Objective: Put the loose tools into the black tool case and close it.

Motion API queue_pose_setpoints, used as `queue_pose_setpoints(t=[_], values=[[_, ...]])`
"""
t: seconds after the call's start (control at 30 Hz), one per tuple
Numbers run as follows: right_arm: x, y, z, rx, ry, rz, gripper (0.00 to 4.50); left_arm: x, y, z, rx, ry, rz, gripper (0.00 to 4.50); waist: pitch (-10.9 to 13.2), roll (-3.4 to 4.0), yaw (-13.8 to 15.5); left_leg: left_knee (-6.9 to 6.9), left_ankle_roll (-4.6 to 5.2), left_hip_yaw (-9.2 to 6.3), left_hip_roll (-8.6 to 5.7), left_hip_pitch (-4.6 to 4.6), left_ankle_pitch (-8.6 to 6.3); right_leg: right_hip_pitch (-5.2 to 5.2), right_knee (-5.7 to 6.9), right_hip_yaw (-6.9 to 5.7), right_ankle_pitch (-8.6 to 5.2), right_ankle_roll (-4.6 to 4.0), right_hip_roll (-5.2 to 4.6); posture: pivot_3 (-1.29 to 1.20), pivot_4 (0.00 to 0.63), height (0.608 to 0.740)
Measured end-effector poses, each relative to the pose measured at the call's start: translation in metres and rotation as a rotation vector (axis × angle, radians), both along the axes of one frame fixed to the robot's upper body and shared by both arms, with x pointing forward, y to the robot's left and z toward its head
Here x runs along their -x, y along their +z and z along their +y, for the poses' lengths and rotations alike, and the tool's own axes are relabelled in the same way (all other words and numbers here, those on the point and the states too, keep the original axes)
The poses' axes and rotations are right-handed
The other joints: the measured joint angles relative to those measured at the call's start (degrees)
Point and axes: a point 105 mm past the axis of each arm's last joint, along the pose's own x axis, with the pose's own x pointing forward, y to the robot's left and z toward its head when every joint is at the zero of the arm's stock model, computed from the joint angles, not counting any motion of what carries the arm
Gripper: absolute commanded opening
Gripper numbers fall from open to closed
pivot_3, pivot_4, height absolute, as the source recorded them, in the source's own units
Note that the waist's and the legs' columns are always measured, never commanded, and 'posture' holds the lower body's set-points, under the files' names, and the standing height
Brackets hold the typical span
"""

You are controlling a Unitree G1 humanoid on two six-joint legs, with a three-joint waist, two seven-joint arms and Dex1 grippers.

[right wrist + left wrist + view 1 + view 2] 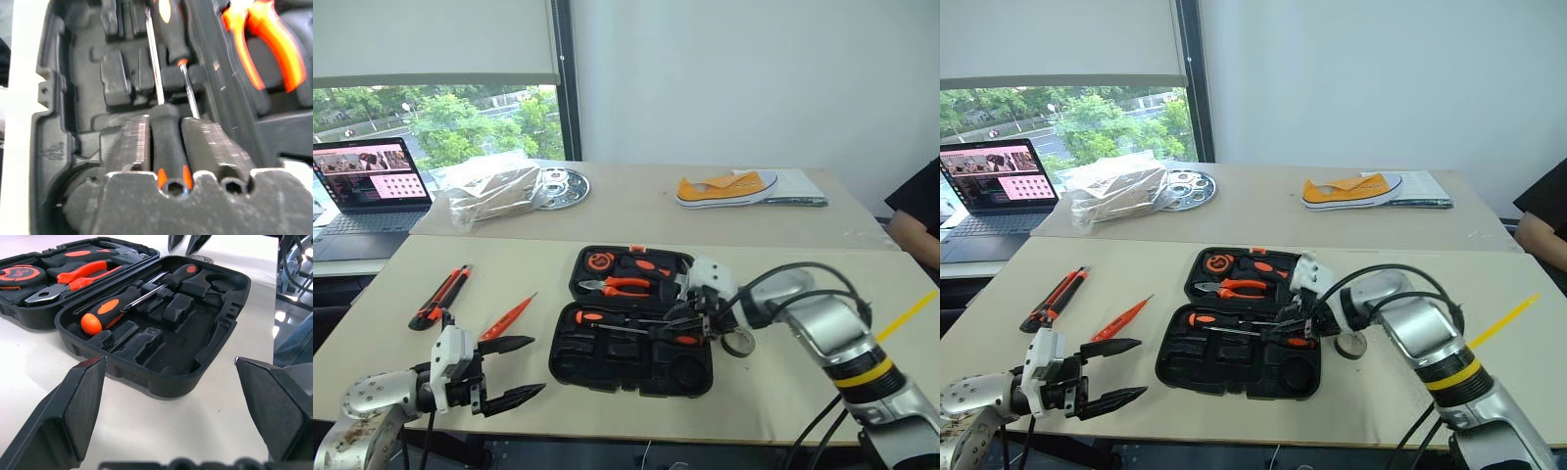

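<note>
The black tool case [636, 370] lies open at the table's middle front. Two black-and-orange screwdrivers lie head to tail in its near half. My right gripper [685, 328] reaches over the case from the right and is shut on the right-hand screwdriver's handle [167, 139]. The other screwdriver [592, 317] lies beside it. A small black tape roll [1349, 345] sits just right of the case, partly behind that gripper. The utility knife [440, 297] and slim orange tester screwdriver [509, 316] lie left of the case. My left gripper [517, 370] hovers open and empty at the front left.
The case's far half holds orange pliers [625, 285], a hammer and a tape measure. A laptop is on a separate desk at the left; on the far table are a plastic bag [494, 191], a metal disc [558, 186] and an orange shoe [726, 188]. A person's arm [915, 220] shows at the right edge.
</note>
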Motion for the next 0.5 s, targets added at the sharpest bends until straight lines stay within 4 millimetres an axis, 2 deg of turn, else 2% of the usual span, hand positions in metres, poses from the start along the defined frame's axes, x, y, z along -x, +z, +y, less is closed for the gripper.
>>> queue_pose_setpoints(t=[0.03, 0.5], values=[[0.000, -0.003, 0.003, 0.003, 0.005, -0.001, 0.07, 0.000, 0.000, -0.001, 0.000, -0.002, 0.000, 4.50, 0.0, 0.00, 0.0, 0.00, 0.00, 0.01, 0.00, 0.00, 0.00, -0.01, 0.02, 0.01, 0.00, 0.00, 0.00, 0.00, 0.150, 0.740], [-0.011, -0.012, 0.021, 0.031, 0.005, -0.018, 0.07, 0.000, -0.004, 0.002, -0.010, 0.027, 0.012, 4.50, 0.0, -0.01, -0.5, 0.01, -0.19, 0.08, 0.02, 0.27, 0.11, -0.01, 0.48, 0.28, -0.07, -0.12, 0.03, 0.00, 0.150, 0.740]])
